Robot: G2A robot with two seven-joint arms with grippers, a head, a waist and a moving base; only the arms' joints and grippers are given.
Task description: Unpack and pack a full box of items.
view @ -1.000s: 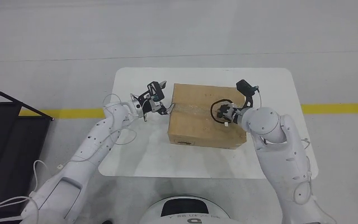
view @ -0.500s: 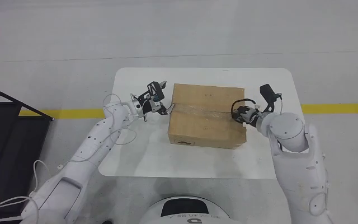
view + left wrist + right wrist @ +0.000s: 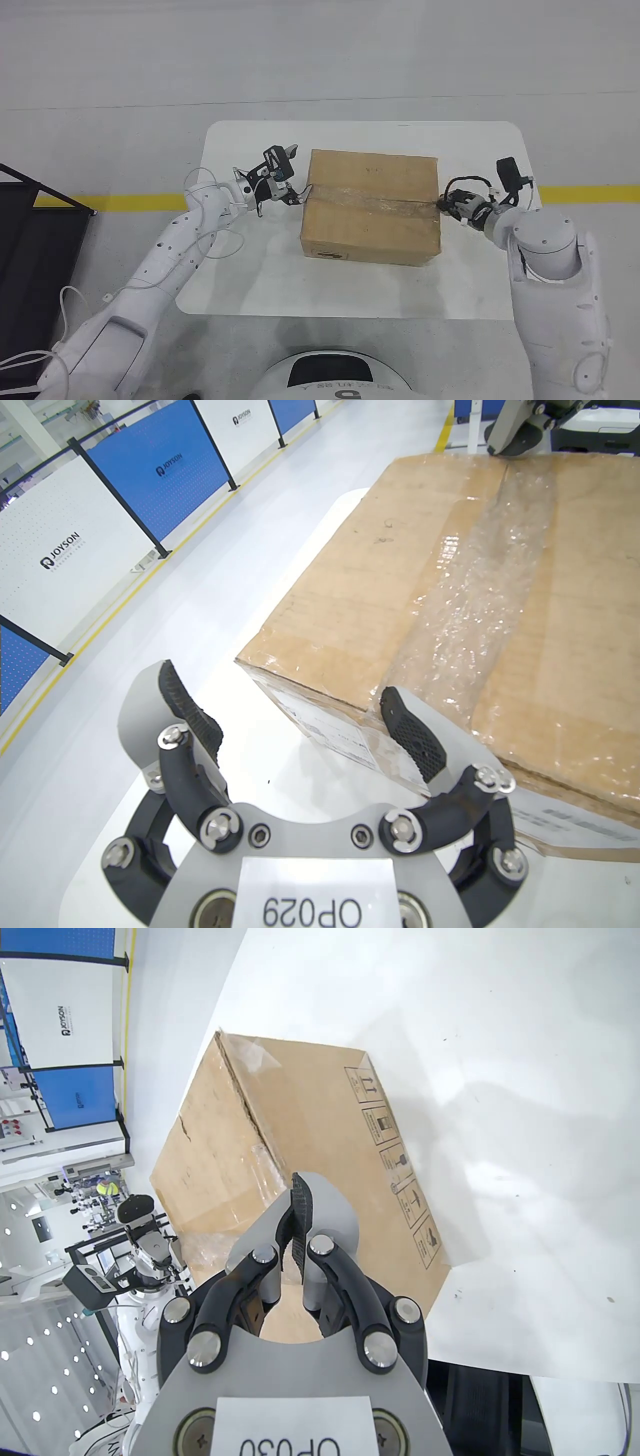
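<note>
The left end effector [image 3: 282, 695], spread wide, sits just beside one short end of the box [image 3: 370, 205]; the right end effector [image 3: 299, 1193], pinched together with nothing seen in it, sits at the opposite end; the box lies mid-surface [image 3: 260, 280], its long axis and taped seam [image 3: 475, 600] running from one to the other; I judge both equally near.

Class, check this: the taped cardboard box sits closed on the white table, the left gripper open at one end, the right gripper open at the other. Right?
Not quite: the right gripper is shut, pads pressed together, as the right wrist view shows. The rest holds: cardboard box closed on the table, left gripper open at one end.
</note>
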